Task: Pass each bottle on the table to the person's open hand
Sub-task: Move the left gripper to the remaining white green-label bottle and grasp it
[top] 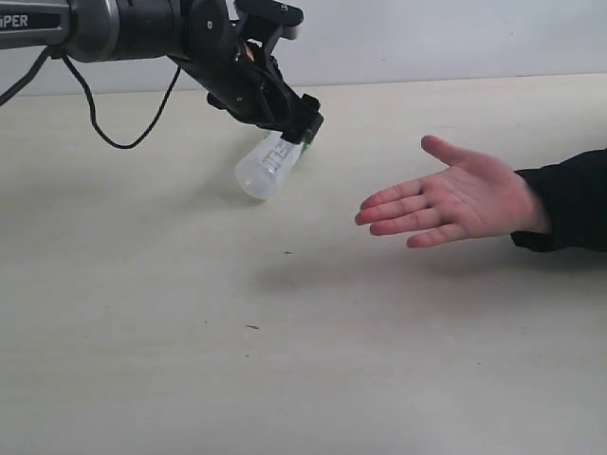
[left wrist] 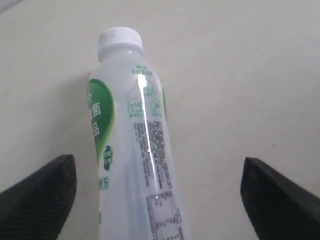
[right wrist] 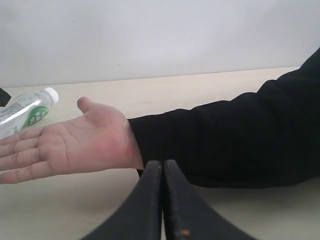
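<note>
Only one of the bottles shows: the clear bottle with a green-white label (top: 266, 167) (left wrist: 135, 140) (right wrist: 25, 112), apparently lying on the table (top: 285, 360), white cap pointing away from my left gripper. That left gripper (top: 305, 128) (left wrist: 157, 162) is open, one finger wide on each side of the bottle's lower body, neither touching it. To the right the person's open hand (top: 455, 199) (right wrist: 75, 145) waits palm up, apart from the bottle. My right gripper (right wrist: 162, 165) is shut and empty, beside the black sleeve (right wrist: 225, 140). The other bottles are out of view.
The black sleeve (top: 569, 201) reaches in from the right edge. A black cable (top: 114, 133) hangs from the left arm over the table's back left. A pale wall (top: 455, 38) stands behind the table.
</note>
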